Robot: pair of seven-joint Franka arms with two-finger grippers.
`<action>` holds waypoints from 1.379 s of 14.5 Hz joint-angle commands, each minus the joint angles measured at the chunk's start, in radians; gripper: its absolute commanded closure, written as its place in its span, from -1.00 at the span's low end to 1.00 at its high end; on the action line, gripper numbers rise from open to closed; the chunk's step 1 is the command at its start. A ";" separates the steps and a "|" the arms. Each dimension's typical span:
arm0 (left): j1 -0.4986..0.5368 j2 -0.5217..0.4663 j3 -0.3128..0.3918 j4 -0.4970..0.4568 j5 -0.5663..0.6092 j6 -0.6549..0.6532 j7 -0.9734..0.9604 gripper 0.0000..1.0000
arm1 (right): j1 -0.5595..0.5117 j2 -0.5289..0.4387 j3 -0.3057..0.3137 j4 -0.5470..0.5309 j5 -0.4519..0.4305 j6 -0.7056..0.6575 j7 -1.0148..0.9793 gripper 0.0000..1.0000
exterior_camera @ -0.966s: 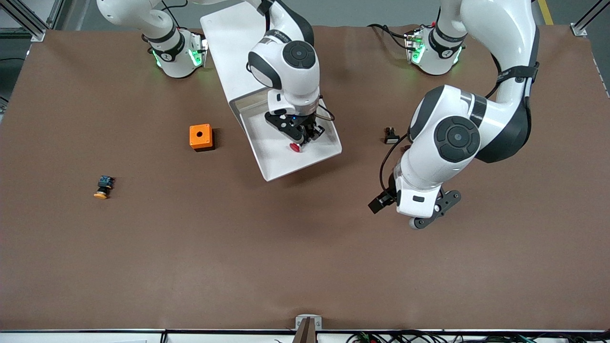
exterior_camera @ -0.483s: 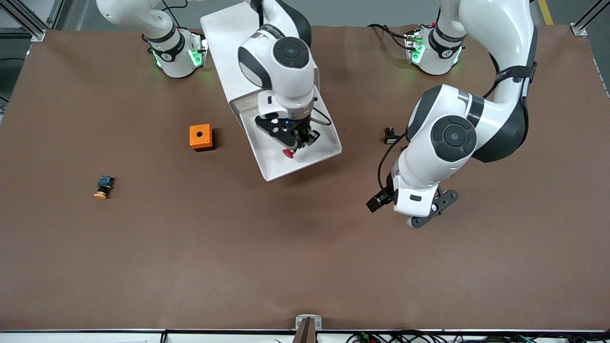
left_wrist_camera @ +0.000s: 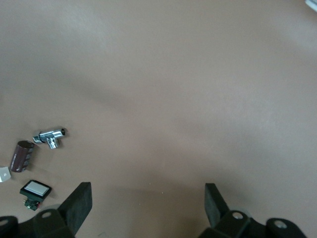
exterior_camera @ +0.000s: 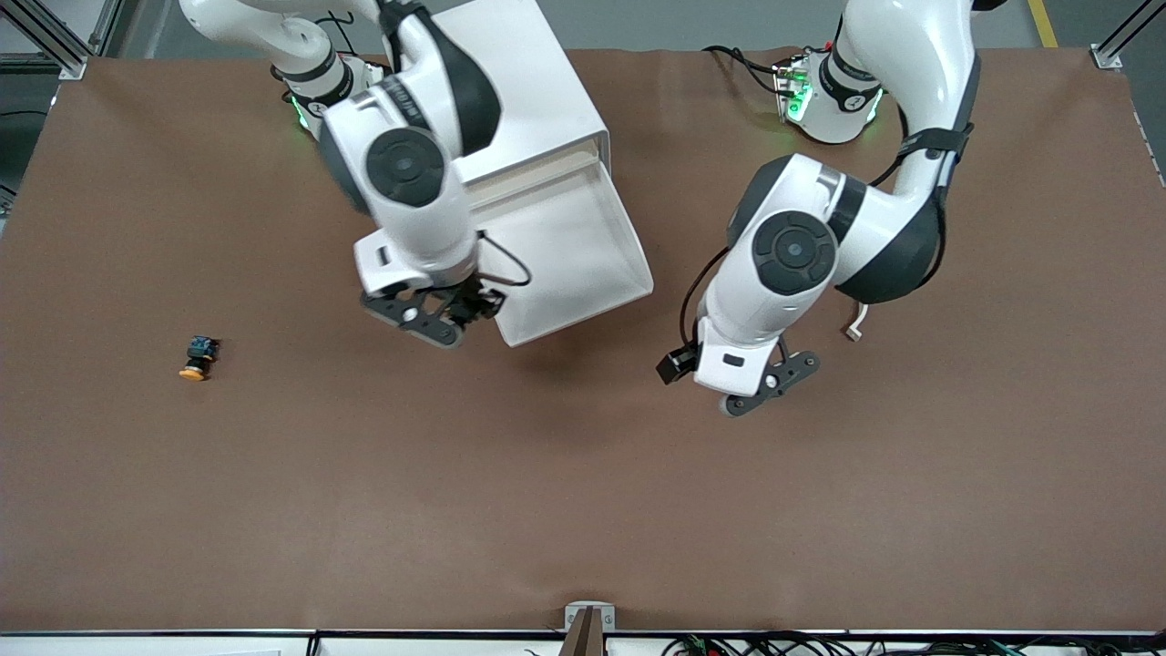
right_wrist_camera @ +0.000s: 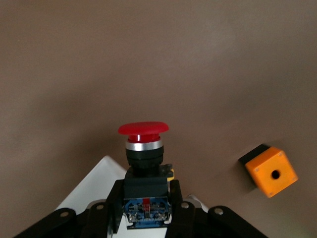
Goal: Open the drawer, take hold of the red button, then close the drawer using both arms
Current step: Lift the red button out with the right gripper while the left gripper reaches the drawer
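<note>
Right gripper clamped on the dark body of the red-capped button, cap pointing away from the wrist. In the front view the right gripper hangs in the air over the brown table, just off the corner of the open drawer at the side toward the right arm's end. Drawer is pulled well out of the white cabinet; its tray shows bare white. Orange box with a hole sits on the table below the held button. Orange-capped button lies well apart, toward the right arm's end.

Left gripper spread wide, holding nothing, over bare table toward the left arm's end of the drawer. Near it: a small chrome fitting, a dark cylinder, a white-faced switch.
</note>
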 commanded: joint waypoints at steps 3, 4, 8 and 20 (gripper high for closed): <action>-0.056 0.078 0.001 0.002 0.060 0.067 0.011 -1.00 | -0.185 -0.095 0.018 -0.133 0.001 0.017 -0.276 1.00; -0.066 0.092 0.000 0.002 0.094 0.069 0.011 -1.00 | -0.210 -0.099 0.016 -0.150 0.001 0.029 -0.313 1.00; -0.113 0.112 0.000 0.002 0.105 0.092 0.010 -1.00 | -0.285 -0.130 0.015 -0.298 -0.011 0.181 -0.414 1.00; -0.175 0.133 -0.046 -0.053 0.093 0.167 0.008 -1.00 | -0.507 -0.177 0.013 -0.714 -0.167 0.601 -0.646 1.00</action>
